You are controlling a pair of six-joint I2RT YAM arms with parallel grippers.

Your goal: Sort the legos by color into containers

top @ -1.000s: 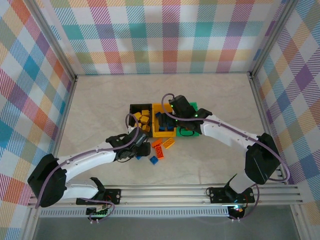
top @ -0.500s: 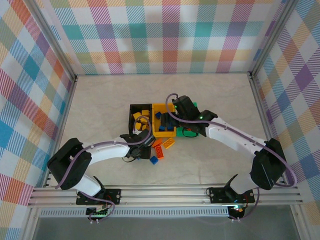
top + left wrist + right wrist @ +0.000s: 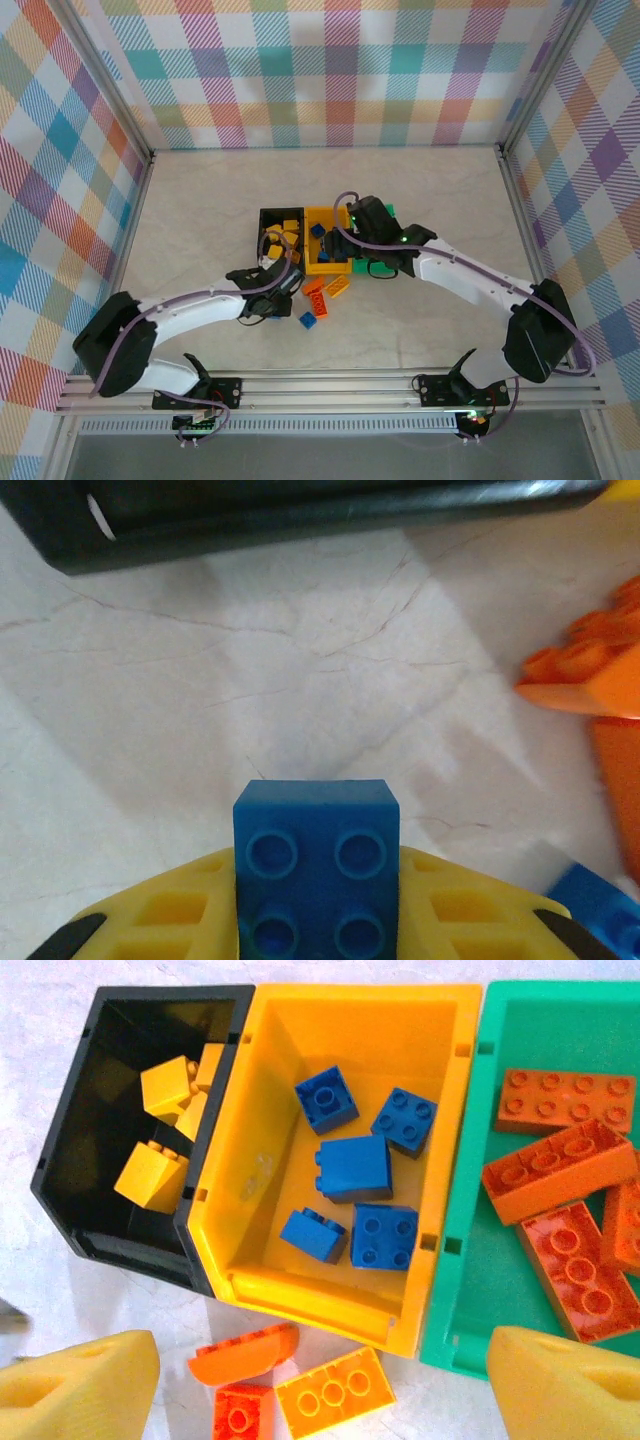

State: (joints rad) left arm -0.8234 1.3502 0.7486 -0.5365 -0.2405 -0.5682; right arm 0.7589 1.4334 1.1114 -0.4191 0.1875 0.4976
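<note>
Off the near-left corner of the yellow bin (image 3: 360, 995): blue brick (image 3: 316, 850) pinched in the left gripper (image 3: 318, 925). Jaws closed right down onto it, one yellow finger (image 3: 150, 920) on each flank, studs up. Held at the very tips, front half poking out past them, low over bare table (image 3: 300, 680). Can't tell from the wrist view whether lifted or touching the top.

Risks, as a guess:
- Shallow tip grip, so could pivot or squirt out on the lift. Cause: smooth sides, little pad overlap.
- Black bin (image 3: 70, 1160) wall-to-wall on the yellow bin's left, directly beyond the held brick. Short swing means blue dropped among the yellow bricks (image 3: 150, 1175). Needs to clear that shared wall.
- Right gripper (image 3: 320, 1385) parked above the yellow bin, jaws wide, holding nothing. Same airspace as the drop-off, so arm clash unless backed off first.
- Loose orange bricks (image 3: 245, 1352) just off the yellow bin's near wall. Low carry could plough them.

Elsewhere: five blue bricks (image 3: 355, 1165) inside the yellow bin, orange ones (image 3: 560, 1170) in the green bin (image 3: 470, 1260) on its right, one more loose blue (image 3: 308, 320) nearer than the orange strays.
</note>
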